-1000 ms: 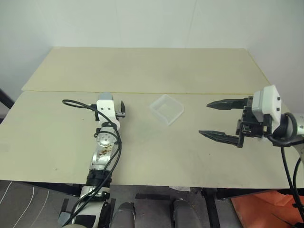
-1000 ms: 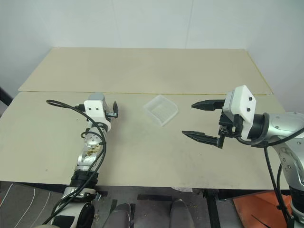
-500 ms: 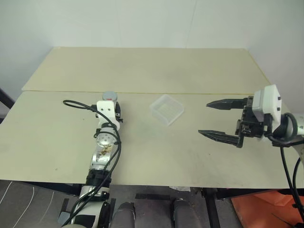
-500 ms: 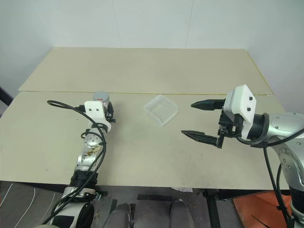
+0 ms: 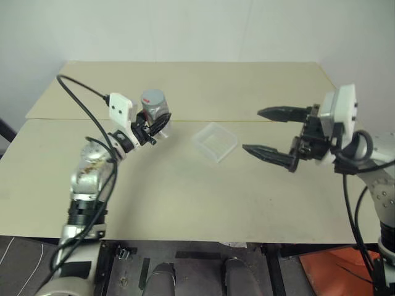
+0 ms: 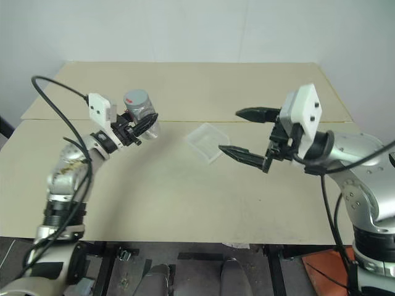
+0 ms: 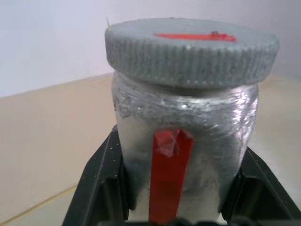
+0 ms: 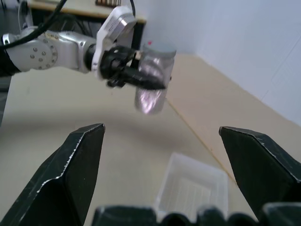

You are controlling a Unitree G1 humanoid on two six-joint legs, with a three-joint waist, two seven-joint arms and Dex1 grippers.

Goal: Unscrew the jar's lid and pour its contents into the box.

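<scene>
Jar (image 5: 154, 110) lifted, left fingers (image 7: 104, 186) clamped.

left gripper (image 5: 152, 126): raised above the table (image 5: 185, 191), well to the left of the right gripper (image 5: 266, 131)
jar (image 5: 155, 110): upright between the left gripper's fingers, off the table
lid (image 5: 152, 98): on top of the jar
box (image 5: 215, 142): on the table between the two grippers, nearer the right one, below its fingertips

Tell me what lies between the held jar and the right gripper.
In the left eye view, the box sits on the table between the jar, held up by the left gripper, and the right gripper.
</scene>
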